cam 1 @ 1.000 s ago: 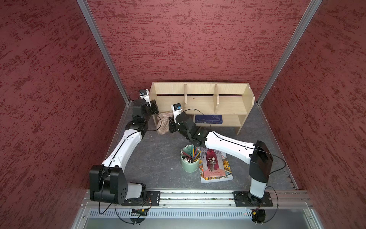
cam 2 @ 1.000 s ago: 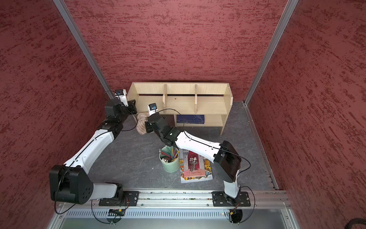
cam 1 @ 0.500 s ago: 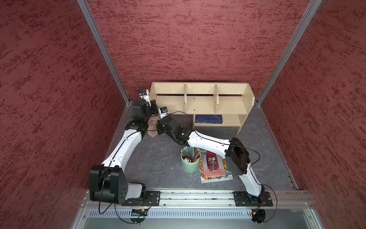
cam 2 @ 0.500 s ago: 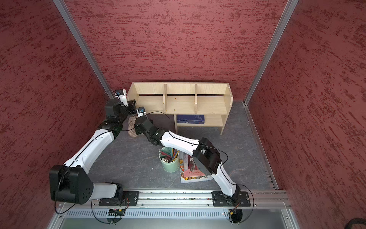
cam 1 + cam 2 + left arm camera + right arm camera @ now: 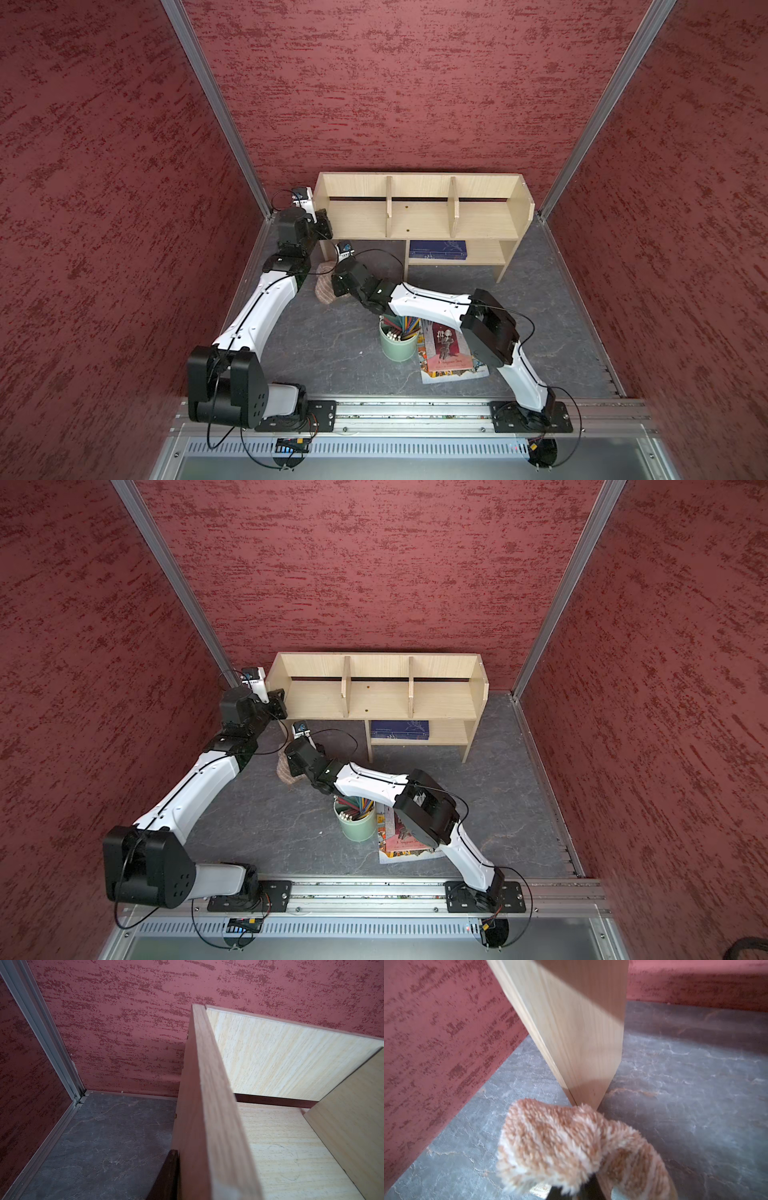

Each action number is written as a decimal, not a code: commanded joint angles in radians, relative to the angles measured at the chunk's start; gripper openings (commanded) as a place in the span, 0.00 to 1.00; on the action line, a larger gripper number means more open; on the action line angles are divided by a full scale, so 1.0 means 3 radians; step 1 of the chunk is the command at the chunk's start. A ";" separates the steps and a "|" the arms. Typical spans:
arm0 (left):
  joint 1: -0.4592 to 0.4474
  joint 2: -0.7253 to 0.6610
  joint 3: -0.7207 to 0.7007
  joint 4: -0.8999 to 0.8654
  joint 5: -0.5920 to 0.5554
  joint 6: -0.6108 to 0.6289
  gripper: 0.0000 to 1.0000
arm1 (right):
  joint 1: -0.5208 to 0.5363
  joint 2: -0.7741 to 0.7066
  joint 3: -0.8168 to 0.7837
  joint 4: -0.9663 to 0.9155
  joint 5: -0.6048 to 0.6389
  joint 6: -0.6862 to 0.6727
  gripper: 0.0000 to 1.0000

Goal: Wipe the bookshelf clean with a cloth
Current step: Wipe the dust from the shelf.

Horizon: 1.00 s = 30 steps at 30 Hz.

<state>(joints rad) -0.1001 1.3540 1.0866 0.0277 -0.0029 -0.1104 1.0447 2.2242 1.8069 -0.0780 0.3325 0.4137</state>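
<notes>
**Right tool** (image 5: 574,1189), clamped on the cloth (image 5: 571,1142): the shaggy beige-and-brown fabric was bunched over the fingers and hid their tips. Compared with the view a second before, this tool had carried the cloth out from the open space under the left compartment of the bookshelf (image 5: 419,216). It had gone toward the robot's left and a little back toward the base rail (image 5: 415,409). The right elbow (image 5: 488,332) had folded inward and stood above the illustrated book (image 5: 449,353).

In both top views the cloth (image 5: 323,286) lay at the tool's leading end, low over the grey counter (image 5: 332,345). It was just in front of the foot of the bookshelf's left side panel (image 5: 581,1043). In the right wrist view the cloth's far edge overlapped that foot; whether the two touched could not be told.

**Left tool** (image 5: 325,223), unchanged over the second: clamped on the front edge of the same side panel, at the level of the upper shelf. One dark finger (image 5: 168,1174) lay flat against the panel's outer face; the other was hidden behind the wood.

**Surroundings:** the bookshelf stood against the back wall (image 5: 395,104), with a blue book (image 5: 436,249) flat on its small lower shelf. The green cup of coloured pencils (image 5: 398,343) and the illustrated book beside it were where they had been, well apart from the cloth and nearer the base rail.
</notes>
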 commanded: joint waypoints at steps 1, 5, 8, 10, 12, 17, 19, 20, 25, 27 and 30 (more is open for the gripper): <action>-0.0016 -0.0127 -0.0025 -0.0028 0.0603 -0.0491 0.00 | -0.0014 -0.0274 0.0131 0.0115 0.0222 -0.0096 0.00; -0.0015 -0.0137 -0.0031 -0.0020 0.0616 -0.0495 0.00 | -0.0057 -0.0414 0.0103 0.0168 0.0317 -0.0121 0.00; -0.0010 -0.0137 -0.0029 -0.0016 0.0628 -0.0492 0.00 | -0.0090 -0.0513 0.0068 0.0174 0.0435 -0.0108 0.00; -0.0009 -0.0142 -0.0037 -0.0013 0.0624 -0.0482 0.00 | -0.0135 -0.0637 -0.0063 0.0217 0.0513 -0.0074 0.00; -0.0004 -0.0134 -0.0040 -0.0011 0.0618 -0.0479 0.00 | -0.0177 -0.0817 -0.0281 0.0267 0.0621 -0.0058 0.00; -0.0004 -0.0134 -0.0040 -0.0012 0.0637 -0.0480 0.00 | -0.0413 -0.1394 -0.0955 0.0247 0.0768 0.0072 0.00; -0.0003 -0.0132 -0.0042 -0.0010 0.0643 -0.0480 0.00 | -0.0504 -0.1625 -0.1216 0.0198 0.0824 0.0078 0.00; -0.0002 -0.0132 -0.0038 -0.0015 0.0643 -0.0476 0.00 | -0.0564 -0.1733 -0.1320 0.0144 0.0869 0.0090 0.00; -0.0001 -0.0123 -0.0036 -0.0016 0.0653 -0.0472 0.00 | -0.0914 -0.2134 -0.1811 -0.0036 0.0793 0.0232 0.00; -0.0002 -0.0114 -0.0036 -0.0015 0.0669 -0.0476 0.00 | -0.1024 -0.2167 -0.2000 0.0003 0.0608 0.0269 0.00; -0.0004 -0.0106 -0.0037 -0.0015 0.0670 -0.0475 0.00 | -0.1034 -0.2048 -0.2142 0.0105 0.0385 0.0279 0.00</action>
<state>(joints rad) -0.0933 1.3537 1.0863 0.0273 0.0151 -0.1024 0.7589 1.5589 1.2156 -0.0185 0.4728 0.4755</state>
